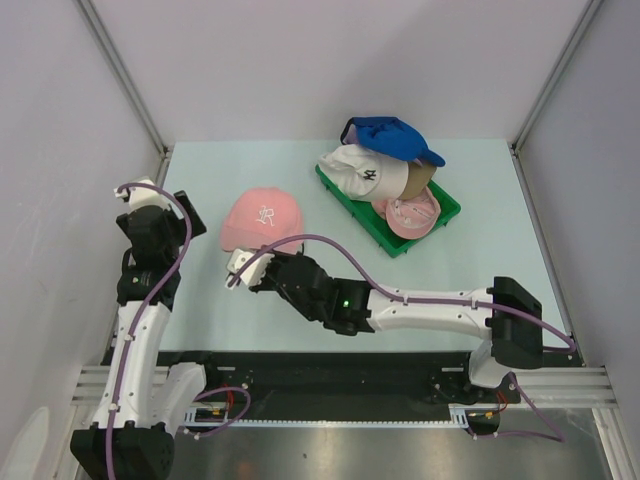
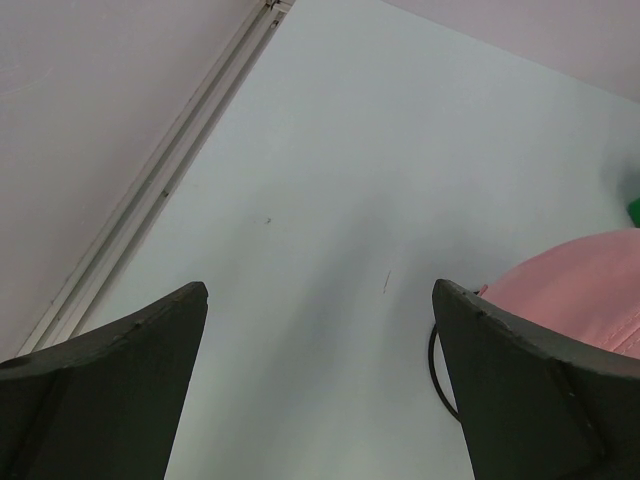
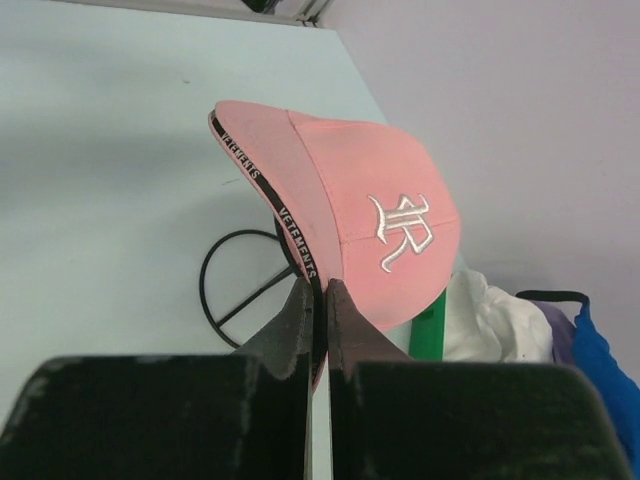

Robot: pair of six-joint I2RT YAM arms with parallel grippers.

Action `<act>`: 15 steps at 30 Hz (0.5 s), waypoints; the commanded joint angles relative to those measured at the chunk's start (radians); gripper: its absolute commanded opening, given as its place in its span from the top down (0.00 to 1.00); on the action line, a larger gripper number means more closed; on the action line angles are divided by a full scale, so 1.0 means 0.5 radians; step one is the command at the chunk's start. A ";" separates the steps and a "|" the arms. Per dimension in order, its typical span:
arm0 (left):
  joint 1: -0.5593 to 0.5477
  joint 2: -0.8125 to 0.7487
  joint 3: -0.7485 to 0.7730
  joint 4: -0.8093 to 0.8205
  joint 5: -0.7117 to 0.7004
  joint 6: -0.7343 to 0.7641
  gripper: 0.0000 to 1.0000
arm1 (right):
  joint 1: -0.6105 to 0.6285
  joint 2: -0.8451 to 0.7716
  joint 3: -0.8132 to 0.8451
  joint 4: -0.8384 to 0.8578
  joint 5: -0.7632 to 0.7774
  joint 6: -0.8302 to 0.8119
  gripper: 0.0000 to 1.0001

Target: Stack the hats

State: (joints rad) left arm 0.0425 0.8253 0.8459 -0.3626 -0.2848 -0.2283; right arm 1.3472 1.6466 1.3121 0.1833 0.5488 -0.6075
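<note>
Left gripper [image 1: 138, 195] is far left of the green tray [image 1: 358, 214], jaws spread wide with nothing between them. In the left wrist view it [image 2: 320, 380] hangs over bare table [image 2: 330, 170], and the pink cap [image 2: 580, 290] just shows at the right edge.

Pink cap [image 1: 262, 218] is left of the tray, well clear of it, on a black wire stand [image 3: 235, 285]. White embroidered logo on the front, lettered black band under the brim.

Right gripper [image 1: 240, 267] is left of the tray, on the near side of the pink cap. Its jaws are clamped on the brim edge [image 3: 320, 295].

On the tray is a pile: white cap [image 1: 365, 172] at the left end, blue cap [image 1: 392, 137] on top at the far side, tan cap [image 1: 420, 180] under them, pale pinkish cap [image 1: 410, 212] at the near right.
</note>
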 commanded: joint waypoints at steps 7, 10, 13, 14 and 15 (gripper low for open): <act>0.004 -0.009 0.075 0.026 0.030 -0.034 0.00 | 0.064 -0.038 -0.139 0.020 -0.361 0.172 1.00; 0.004 -0.003 0.072 0.029 0.048 -0.037 0.00 | 0.088 0.017 -0.151 -0.001 -0.377 0.157 1.00; 0.004 0.003 0.072 0.032 0.063 -0.040 0.00 | 0.107 0.045 -0.167 0.008 -0.352 0.150 1.00; 0.007 0.000 0.072 0.032 0.063 -0.040 0.00 | 0.119 0.054 -0.173 0.014 -0.337 0.141 1.00; 0.007 0.003 0.069 0.035 0.066 -0.040 0.00 | 0.119 0.066 -0.173 0.014 -0.334 0.138 1.00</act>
State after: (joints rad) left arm 0.0425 0.8272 0.8459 -0.3626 -0.2737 -0.2295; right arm 1.3712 1.6390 1.2488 0.2008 0.4572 -0.5919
